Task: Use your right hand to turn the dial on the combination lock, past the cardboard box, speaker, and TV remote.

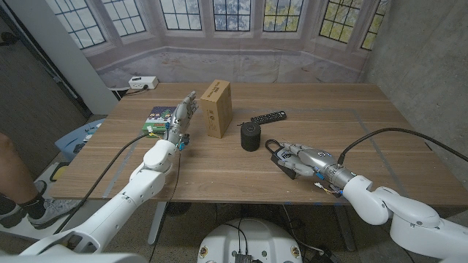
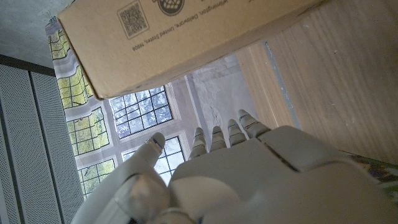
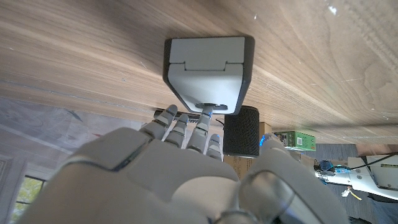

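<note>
The combination lock [image 1: 274,151] lies on the wooden table [image 1: 380,146] right of centre, towards the near edge, its dark shackle looping up on the far-left side of its body; in the right wrist view the lock [image 3: 208,71] shows as a grey-white block with a dark surround, and a small stem at its near end. The right hand [image 1: 303,159] reaches in from the near right and its fingers [image 1: 287,162] lie against the lock's body, open and nearly straight; the right wrist view shows the fingertips [image 3: 202,124] just at the lock's stem end, but whether they actually pinch the dial I cannot tell. Just beyond the lock stands the small black cylindrical speaker [image 1: 251,136], upright, apart from the lock by a little gap. Farther back and slightly right lies the black TV remote [image 1: 268,116], flat and angled. Left of the speaker the cardboard box [image 1: 217,108] stands upright on a narrow side, printing visible on its face; in the left wrist view the box [image 2: 180,37] shows a QR code. The left hand [image 1: 180,120] is raised left of the box, near it yet apart, fingers straight, spread and holding nothing. Behind the left hand a green packet [image 1: 156,121] lies on the table. At the far left corner sits a white power strip [image 1: 142,82]. A person's leg and shoe [image 1: 29,208] show at the near left edge
</note>
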You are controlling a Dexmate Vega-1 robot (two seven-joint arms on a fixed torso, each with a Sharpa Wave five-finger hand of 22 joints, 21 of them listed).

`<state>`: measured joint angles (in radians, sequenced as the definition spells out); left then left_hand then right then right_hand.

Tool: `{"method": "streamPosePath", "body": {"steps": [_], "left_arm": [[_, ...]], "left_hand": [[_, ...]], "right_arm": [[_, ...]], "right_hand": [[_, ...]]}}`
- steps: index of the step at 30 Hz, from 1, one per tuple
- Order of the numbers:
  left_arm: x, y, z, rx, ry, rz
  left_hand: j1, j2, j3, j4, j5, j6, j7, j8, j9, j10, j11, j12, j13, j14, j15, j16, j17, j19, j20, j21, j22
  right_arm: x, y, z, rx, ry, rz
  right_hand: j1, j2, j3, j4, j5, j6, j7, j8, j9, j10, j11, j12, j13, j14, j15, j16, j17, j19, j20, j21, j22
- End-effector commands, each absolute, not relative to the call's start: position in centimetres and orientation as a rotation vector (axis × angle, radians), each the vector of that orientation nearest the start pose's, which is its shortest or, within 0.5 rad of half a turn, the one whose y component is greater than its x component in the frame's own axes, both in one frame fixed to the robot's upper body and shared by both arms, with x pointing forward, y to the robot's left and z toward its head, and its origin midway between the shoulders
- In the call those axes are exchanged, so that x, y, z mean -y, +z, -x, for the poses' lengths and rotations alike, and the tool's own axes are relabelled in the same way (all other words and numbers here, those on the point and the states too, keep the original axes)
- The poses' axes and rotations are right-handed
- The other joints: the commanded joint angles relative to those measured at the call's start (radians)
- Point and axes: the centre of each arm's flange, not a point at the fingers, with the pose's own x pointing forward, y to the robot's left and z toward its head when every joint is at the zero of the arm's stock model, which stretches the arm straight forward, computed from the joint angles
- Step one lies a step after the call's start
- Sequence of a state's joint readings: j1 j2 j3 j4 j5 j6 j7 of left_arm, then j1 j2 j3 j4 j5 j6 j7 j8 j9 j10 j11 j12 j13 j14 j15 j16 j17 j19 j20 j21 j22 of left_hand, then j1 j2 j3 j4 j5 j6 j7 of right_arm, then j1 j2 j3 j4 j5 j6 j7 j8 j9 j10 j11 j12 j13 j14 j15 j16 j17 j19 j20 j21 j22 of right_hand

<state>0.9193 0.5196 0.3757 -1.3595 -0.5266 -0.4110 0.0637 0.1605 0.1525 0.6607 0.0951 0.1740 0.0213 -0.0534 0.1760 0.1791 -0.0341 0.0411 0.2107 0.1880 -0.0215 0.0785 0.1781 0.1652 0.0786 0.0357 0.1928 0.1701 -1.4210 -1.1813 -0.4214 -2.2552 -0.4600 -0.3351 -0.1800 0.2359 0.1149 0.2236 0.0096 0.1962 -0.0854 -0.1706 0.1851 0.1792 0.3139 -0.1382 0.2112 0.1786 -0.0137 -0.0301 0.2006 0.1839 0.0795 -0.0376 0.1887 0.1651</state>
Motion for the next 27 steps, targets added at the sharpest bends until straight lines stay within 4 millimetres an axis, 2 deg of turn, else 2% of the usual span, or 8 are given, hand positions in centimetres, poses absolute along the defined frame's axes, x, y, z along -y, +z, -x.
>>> {"method": "streamPosePath", "body": {"steps": [1, 27], "left_arm": [[-28.35, -4.35, -62.46, 0.695, -0.154, -0.037], [-28.70, -4.49, -62.45, 0.692, -0.157, -0.036]], "left_hand": [[-0.001, -0.002, 0.011, 0.000, 0.000, -0.009, -0.002, 0.007, 0.004, -0.001, 0.008, -0.002, 0.005, 0.005, 0.008, 0.000, 0.005, 0.008, 0.004, 0.000, 0.002], [-0.001, -0.002, 0.012, -0.002, 0.000, -0.010, -0.002, 0.008, 0.004, 0.002, 0.008, -0.001, 0.005, 0.009, 0.009, 0.001, 0.005, 0.009, 0.004, 0.000, 0.002]], "right_arm": [[23.28, -13.97, -45.94, 0.509, 0.175, 1.463], [23.52, -14.58, -45.64, 0.487, 0.171, 1.471]], "right_hand": [[-0.003, 0.001, 0.005, -0.007, -0.003, 0.002, 0.013, 0.007, 0.002, 0.012, 0.003, 0.000, 0.006, 0.011, -0.022, 0.009, 0.003, 0.011, -0.034, 0.004, 0.003], [-0.005, 0.002, 0.011, -0.013, -0.004, 0.019, 0.016, 0.013, 0.002, 0.038, 0.010, -0.001, 0.007, 0.034, -0.024, 0.013, 0.004, 0.027, -0.037, 0.007, 0.003]]}}
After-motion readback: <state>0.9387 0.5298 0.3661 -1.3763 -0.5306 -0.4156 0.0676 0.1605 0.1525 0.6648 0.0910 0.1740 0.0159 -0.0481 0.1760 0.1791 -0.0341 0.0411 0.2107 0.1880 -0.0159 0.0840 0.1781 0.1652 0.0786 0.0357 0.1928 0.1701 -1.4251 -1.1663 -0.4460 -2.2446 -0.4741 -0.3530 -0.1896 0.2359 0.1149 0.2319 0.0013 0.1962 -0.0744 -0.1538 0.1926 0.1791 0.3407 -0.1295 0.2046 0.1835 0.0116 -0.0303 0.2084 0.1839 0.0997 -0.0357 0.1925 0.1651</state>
